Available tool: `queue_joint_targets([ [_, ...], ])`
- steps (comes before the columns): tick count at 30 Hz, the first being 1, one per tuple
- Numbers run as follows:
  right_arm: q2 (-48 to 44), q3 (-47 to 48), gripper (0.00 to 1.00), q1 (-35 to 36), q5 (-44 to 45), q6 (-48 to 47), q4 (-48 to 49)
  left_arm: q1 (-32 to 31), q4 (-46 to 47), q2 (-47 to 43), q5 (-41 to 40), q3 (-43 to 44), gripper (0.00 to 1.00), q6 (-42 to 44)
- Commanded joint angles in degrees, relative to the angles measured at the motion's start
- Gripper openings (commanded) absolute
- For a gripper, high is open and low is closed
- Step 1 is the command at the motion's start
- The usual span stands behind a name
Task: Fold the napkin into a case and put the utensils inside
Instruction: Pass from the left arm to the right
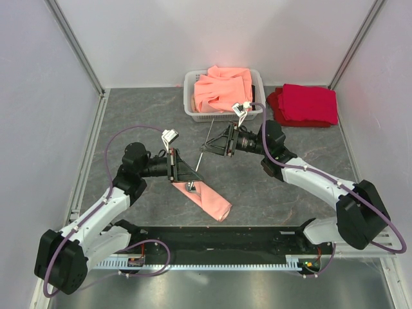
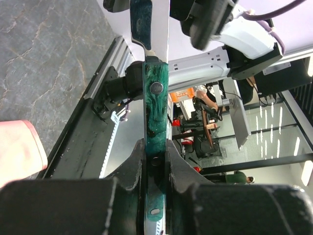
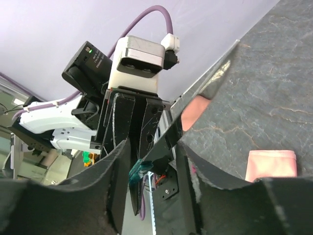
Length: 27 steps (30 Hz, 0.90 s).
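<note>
The pale-pink napkin point(image 1: 210, 200) lies folded into a long strip on the table in front of the arms; an end shows in the left wrist view point(image 2: 19, 152) and in the right wrist view point(image 3: 271, 164). My left gripper point(image 1: 186, 172) point(image 2: 155, 147) is shut on the teal-green handle of a utensil point(image 2: 155, 103), held high above the napkin's far end. Its thin metal part point(image 1: 205, 145) reaches up towards my right gripper point(image 1: 212, 147) point(image 3: 152, 152). The right jaws stand apart around the utensil's middle. A shiny metal piece point(image 1: 191, 188) rests at the napkin's upper end.
A white basket point(image 1: 191, 103) heaped with orange-salmon cloths point(image 1: 222, 87) stands at the back centre. Deep red folded cloths point(image 1: 306, 105) lie to its right. Enclosure walls close the left, right and back sides. A black rail point(image 1: 219, 238) runs along the near edge.
</note>
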Motion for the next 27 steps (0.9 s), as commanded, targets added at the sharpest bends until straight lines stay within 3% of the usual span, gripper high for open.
queue_joint_targets([
  [1,-0.9,0.6,0.45,0.0,-0.1,1.7,6.6,0.3,5.4,-0.8,2.2,-0.1,0.02,-3.4],
  [9,-0.3,-0.2,0.34,-0.3,-0.6,4.4,10.5,0.3,6.1,-0.4,2.8,-0.3,0.02,-3.5],
  [11,0.0,0.1,0.20,-0.2,-0.9,5.0,11.4,0.3,6.4,-0.2,3.0,-0.4,0.02,-3.4],
  [12,0.1,0.1,0.04,-0.2,-1.1,5.8,12.7,0.3,6.4,-0.1,3.1,-0.5,0.02,-3.3],
  [14,0.7,0.9,0.00,-0.2,-1.3,6.1,12.9,0.3,5.2,0.1,3.2,-0.2,0.03,-2.0],
  [15,0.8,1.1,0.00,-0.3,-1.3,5.9,12.5,0.3,2.2,-0.2,2.8,0.3,0.21,-1.3],
  [16,1.3,1.9,0.00,-0.2,-1.2,5.7,11.8,0.4,0.3,-0.6,1.3,0.6,0.30,0.9],
  [18,1.5,3.2,0.00,-0.2,-0.3,3.7,5.7,1.3,-6.5,-1.9,-1.2,2.5,0.64,4.8],
  [19,1.5,4.8,0.00,-0.3,0.6,0.3,3.1,2.0,-15.5,-3.4,-2.8,3.4,0.72,9.7],
  [21,1.6,7.2,0.00,-0.2,2.7,-4.6,-8.4,4.9,-27.4,-5.8,-12.9,7.1,0.73,15.9],
  [22,2.2,10.0,0.00,-0.1,5.1,-9.3,-12.5,6.0,-36.6,-8.5,-22.6,8.0,0.73,19.6],
  [24,3.4,12.2,0.00,0.0,6.8,-12.8,-20.4,8.1,-40.0,-11.0,-29.7,8.3,0.76,20.9],
  [27,5.2,14.4,0.00,0.1,8.2,-15.2,-23.9,9.9,-40.5,-12.4,-32.2,8.1,0.71,21.6],
])
